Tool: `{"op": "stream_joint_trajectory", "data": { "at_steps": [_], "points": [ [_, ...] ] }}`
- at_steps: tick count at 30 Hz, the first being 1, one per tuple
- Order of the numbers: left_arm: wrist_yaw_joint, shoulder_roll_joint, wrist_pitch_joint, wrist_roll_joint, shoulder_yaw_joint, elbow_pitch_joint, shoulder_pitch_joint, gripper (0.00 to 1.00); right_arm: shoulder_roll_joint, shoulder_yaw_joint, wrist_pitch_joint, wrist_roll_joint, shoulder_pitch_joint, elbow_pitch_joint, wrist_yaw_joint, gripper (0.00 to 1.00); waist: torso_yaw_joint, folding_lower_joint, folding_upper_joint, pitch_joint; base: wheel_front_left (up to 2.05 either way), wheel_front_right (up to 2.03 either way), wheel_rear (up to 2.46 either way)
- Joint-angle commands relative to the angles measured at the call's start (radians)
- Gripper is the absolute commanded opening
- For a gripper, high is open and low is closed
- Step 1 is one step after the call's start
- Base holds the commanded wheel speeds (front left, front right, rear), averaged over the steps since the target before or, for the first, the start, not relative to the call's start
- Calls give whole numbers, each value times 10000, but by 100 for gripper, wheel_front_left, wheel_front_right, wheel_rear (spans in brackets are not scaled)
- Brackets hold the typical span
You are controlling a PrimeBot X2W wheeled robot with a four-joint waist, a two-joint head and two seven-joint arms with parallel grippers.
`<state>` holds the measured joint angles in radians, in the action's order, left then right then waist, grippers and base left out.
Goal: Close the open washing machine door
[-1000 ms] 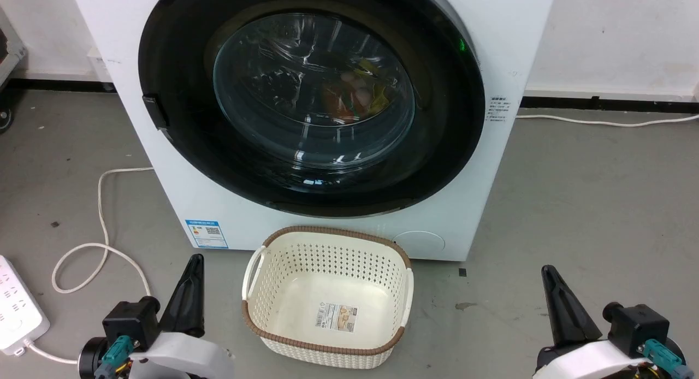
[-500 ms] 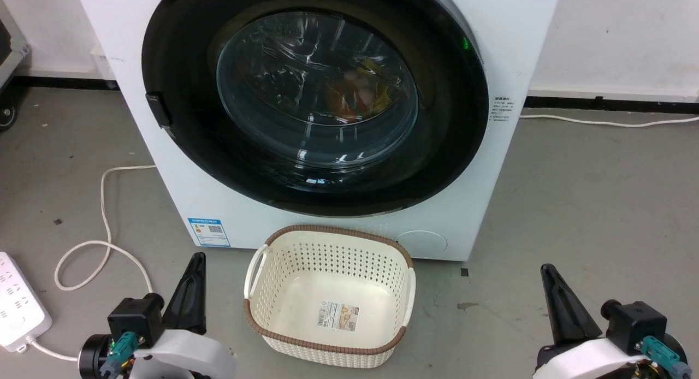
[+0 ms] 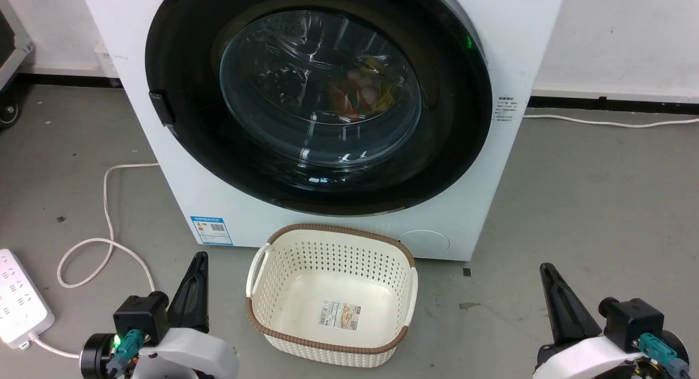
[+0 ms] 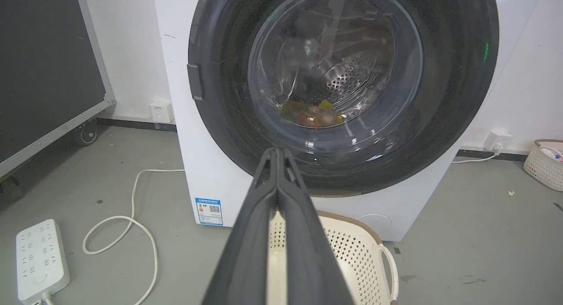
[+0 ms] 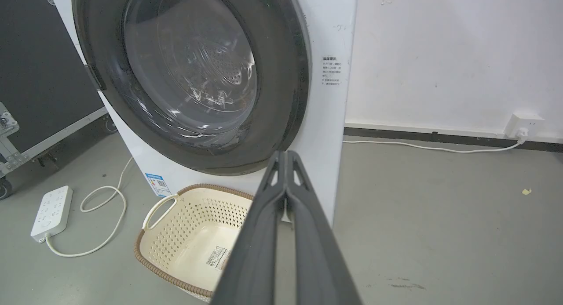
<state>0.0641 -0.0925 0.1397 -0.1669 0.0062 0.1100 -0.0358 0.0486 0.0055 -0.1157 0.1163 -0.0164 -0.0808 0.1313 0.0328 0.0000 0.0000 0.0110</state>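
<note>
The white washing machine point(image 3: 480, 193) stands in front of me, a small blue label point(image 3: 211, 230) low on its front. Its round black-rimmed door point(image 3: 319, 95) lies flat against the machine's front, and coloured laundry point(image 3: 360, 95) shows through the bulging glass. A dark latch tab point(image 3: 162, 108) sits on the door's left rim. My left gripper point(image 3: 201, 254) hangs low at the left, shut and holding nothing, well short of the door point(image 4: 343, 76). My right gripper point(image 3: 544, 267) is low at the right, also shut and holding nothing. Both wrist views show the fingers point(image 4: 277, 199) point(image 5: 286, 208) pressed together.
A cream perforated basket point(image 3: 333, 234) with a brown rim sits on the grey floor just before the washer, between the grippers. A white power strip point(image 3: 22, 297) and looped cable point(image 3: 106, 204) lie at the left. A wheeled black case point(image 4: 44, 76) stands far left, another basket point(image 4: 545, 162) far right.
The whole head picture has shifted a little to the right, so the camera moved. The door stays flat against the machine and both grippers stay shut.
</note>
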Motion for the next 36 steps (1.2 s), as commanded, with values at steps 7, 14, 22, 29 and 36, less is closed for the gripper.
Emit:
{"op": "stream_joint_trajectory", "data": {
  "at_steps": [7,14,22,29,36],
  "points": [
    [-100,68,-187,253,-25,-156,149,0,8,-16,140,-190,81,156,-2,0,-33,0,0,-11,0,0,0],
    [-161,108,-323,412,-30,-262,173,0,9,-20,254,-299,90,229,-2,0,-66,0,0,-22,0,0,0],
    [-230,154,-478,593,-34,-383,199,0,10,-25,384,-424,101,313,-3,0,-104,0,0,-35,0,0,0],
    [-291,193,-613,752,-38,-488,223,0,11,-30,498,-533,110,386,-3,0,-137,0,0,-46,0,0,0],
    [-352,233,-749,911,-43,-594,246,0,12,-34,612,-642,120,459,-4,0,-170,0,0,-57,0,0,0]
  ]
}}
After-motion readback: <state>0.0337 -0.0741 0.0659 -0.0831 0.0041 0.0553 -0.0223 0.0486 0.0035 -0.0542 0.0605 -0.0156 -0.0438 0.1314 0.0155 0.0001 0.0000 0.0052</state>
